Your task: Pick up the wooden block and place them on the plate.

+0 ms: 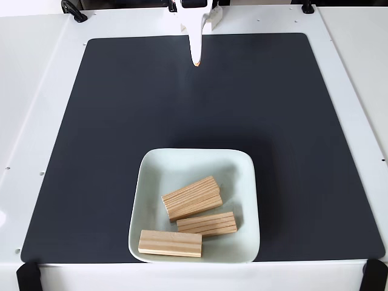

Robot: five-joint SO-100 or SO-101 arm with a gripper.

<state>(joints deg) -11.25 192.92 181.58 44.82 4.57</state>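
The plate [151,176], a pale mint-white square dish, sits at the near middle of the dark mat. Wooden blocks lie inside it. One [191,197] lies tilted in the middle and looks thick, perhaps two pressed together. A second [207,223] rests just below it. A third [170,243] lies along the near rim. My white gripper [196,59] hangs at the far edge of the mat, well away from the plate. Its fingers are together with nothing between them.
A dark mat [121,121] covers most of the white table [36,91]. Black clamps [27,276] sit at the near corners. A black cable [74,11] lies at the far left.
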